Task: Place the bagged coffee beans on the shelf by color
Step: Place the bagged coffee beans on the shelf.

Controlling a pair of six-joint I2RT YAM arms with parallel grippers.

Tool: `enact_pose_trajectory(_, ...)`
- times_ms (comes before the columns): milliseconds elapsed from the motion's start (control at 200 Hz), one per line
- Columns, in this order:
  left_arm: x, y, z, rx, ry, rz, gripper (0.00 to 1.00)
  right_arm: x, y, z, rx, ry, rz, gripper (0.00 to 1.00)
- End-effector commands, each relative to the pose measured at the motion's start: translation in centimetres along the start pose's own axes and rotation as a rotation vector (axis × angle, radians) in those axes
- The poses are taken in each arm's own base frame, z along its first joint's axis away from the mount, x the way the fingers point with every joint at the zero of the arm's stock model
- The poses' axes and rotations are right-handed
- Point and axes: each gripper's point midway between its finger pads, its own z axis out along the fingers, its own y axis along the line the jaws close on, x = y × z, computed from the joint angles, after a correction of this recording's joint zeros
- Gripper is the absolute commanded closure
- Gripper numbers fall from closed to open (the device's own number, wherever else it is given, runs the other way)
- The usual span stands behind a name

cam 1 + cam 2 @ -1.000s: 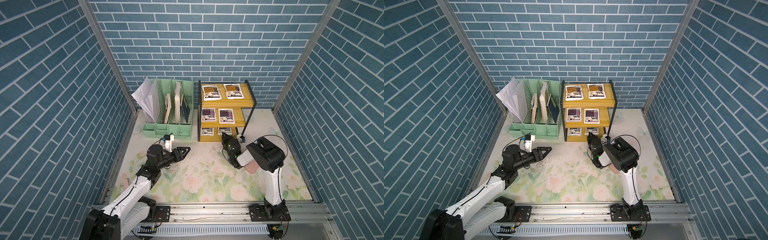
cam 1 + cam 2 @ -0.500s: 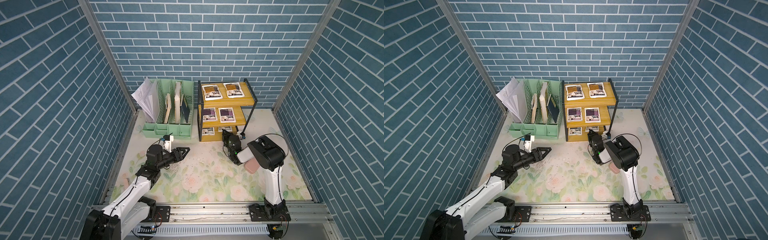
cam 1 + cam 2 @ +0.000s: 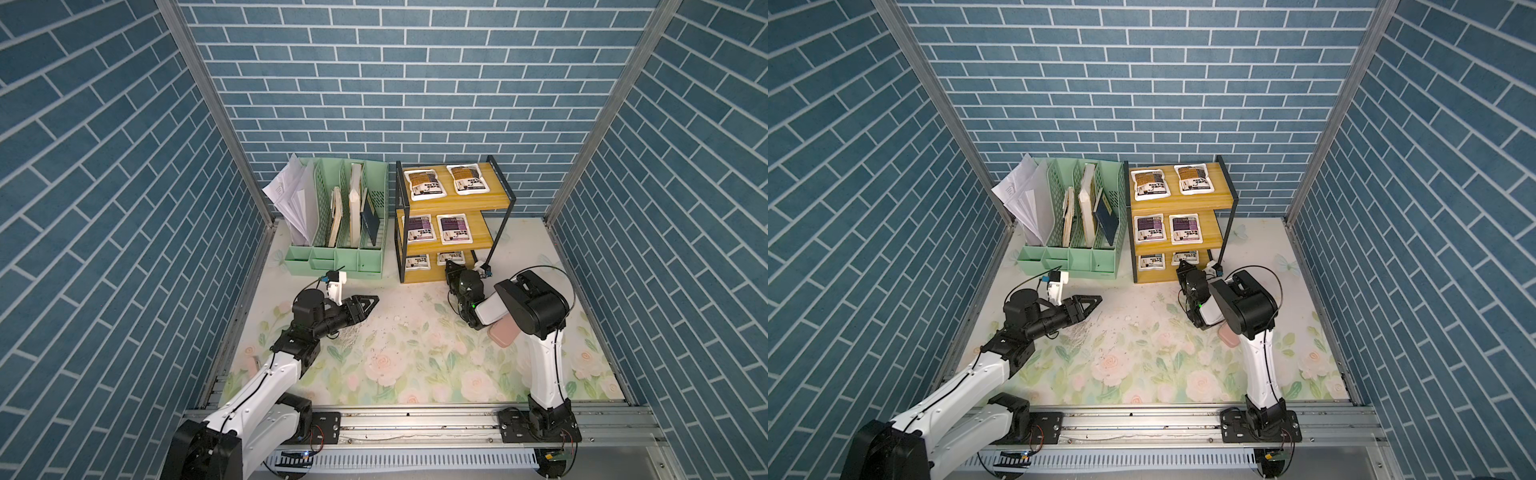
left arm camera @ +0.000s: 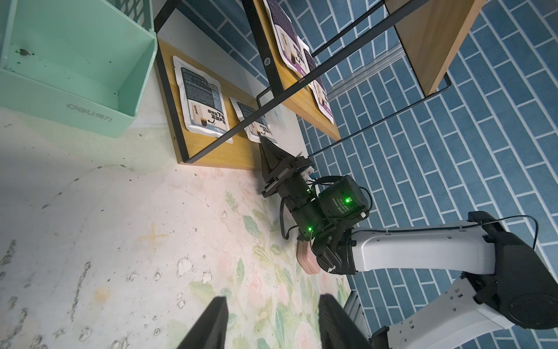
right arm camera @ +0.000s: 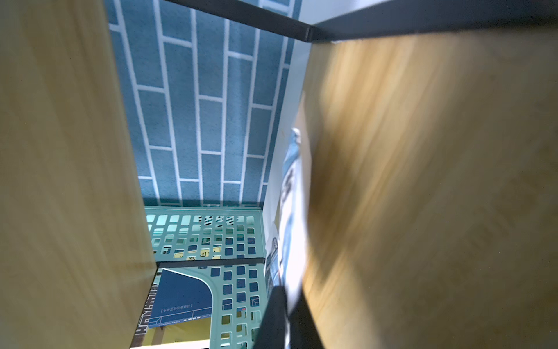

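- Bagged coffee beans (image 3: 455, 228) all lie flat on the shelf (image 3: 457, 202): six white pouches, two to a tier, sorted by label colour.
- Top tier: two orange-brown pouches (image 3: 426, 185) side by side.
- Middle tier: two purple pouches (image 3: 417, 227) side by side.
- Bottom tier: two grey-blue pouches (image 4: 202, 99). In both top views the middle board hides most of them. The left wrist view shows them flat, near each other but not touching.
- Your right end effector (image 4: 262, 140) reaches the front edge of the bottom tier. Its tip meets the near corner of the grey-blue pouch on the right arm's side. The fingers sit close together, but the right wrist view is blurred, so you cannot tell whether they pinch that pouch or merely touch it.
- Your left end effector (image 3: 372, 301) hovers well above the desk (image 3: 395, 353), in front of the mint-green file organizer (image 3: 332, 259) and well apart from the shelf. Its fingers are spread with nothing between them.
- A pink rounded case (image 3: 505, 334) lies on the desk under your right arm.
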Motion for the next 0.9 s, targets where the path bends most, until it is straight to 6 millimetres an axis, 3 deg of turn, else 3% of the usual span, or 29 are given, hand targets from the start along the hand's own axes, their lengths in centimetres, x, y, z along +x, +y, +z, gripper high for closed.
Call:
enact_pose_trajectory(0,-0.8,-0.6,-0.2,0.014,-0.016,0.036,0.46,-1.1,-0.5,0.6,0.018,-0.031,-0.014,0.81)
enact_pose_trajectory(125,-0.8,-0.5,-0.3,0.012,-0.015,0.034,0.46,-1.5,-1.3,0.4,0.06,-0.045,-0.003,0.78)
enact_pose_trajectory(325,-0.7,-0.4,-0.2,0.01,-0.013,0.034,0.46,-2.1,-2.0,-0.4,0.117,-0.07,0.014,0.57)
enact_pose_trajectory(580,-0.7,-0.3,-0.3,0.008,-0.014,0.033,0.46,-2.5,-1.7,-1.7,0.135,-0.076,0.037,0.48)
enact_pose_trajectory(755,-0.7,-0.1,-0.3,0.001,-0.017,0.03,0.46,-3.0,-1.4,-4.8,0.194,-0.062,0.022,0.4)
enact_pose_trajectory(895,-1.0,-0.1,-0.4,-0.01,-0.028,0.043,0.46,-2.5,-2.7,-10.0,0.302,0.041,-0.037,0.4)
